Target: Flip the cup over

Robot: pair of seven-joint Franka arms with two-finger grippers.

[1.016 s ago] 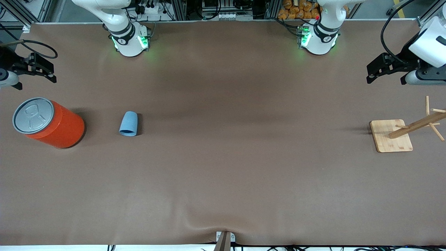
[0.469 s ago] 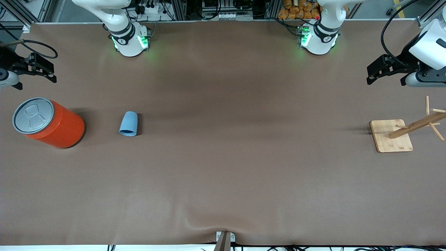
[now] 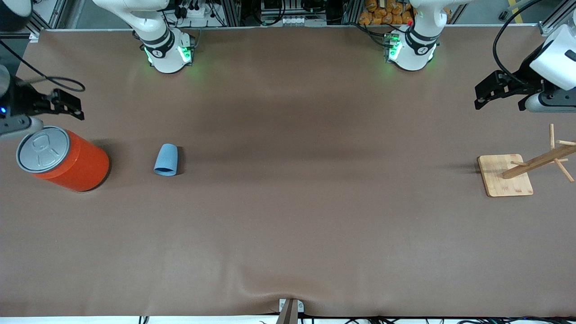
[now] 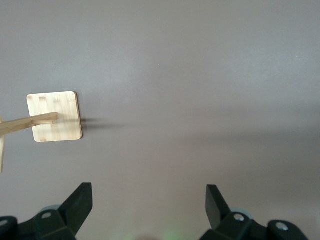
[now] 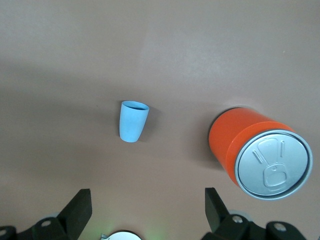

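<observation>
The small light blue cup (image 3: pixel 166 159) lies on its side on the brown table, its mouth toward the front camera, beside the orange can. It also shows in the right wrist view (image 5: pixel 133 121), with its deeper blue inside at the rim. My right gripper (image 3: pixel 71 107) is open and empty, up in the air over the table at the right arm's end, close to the can and apart from the cup. In its own view the right gripper (image 5: pixel 146 194) is wide open. My left gripper (image 3: pixel 485 95) is open and empty over the left arm's end (image 4: pixel 149 191).
A large orange can (image 3: pixel 63 159) with a grey pull-tab lid stands toward the right arm's end and shows in the right wrist view (image 5: pixel 260 152). A wooden peg stand on a square base (image 3: pixel 505 175) sits at the left arm's end, also in the left wrist view (image 4: pixel 54 116).
My right gripper has come down and in toward the orange can. The left gripper has barely shifted. The cup and can have not moved.
</observation>
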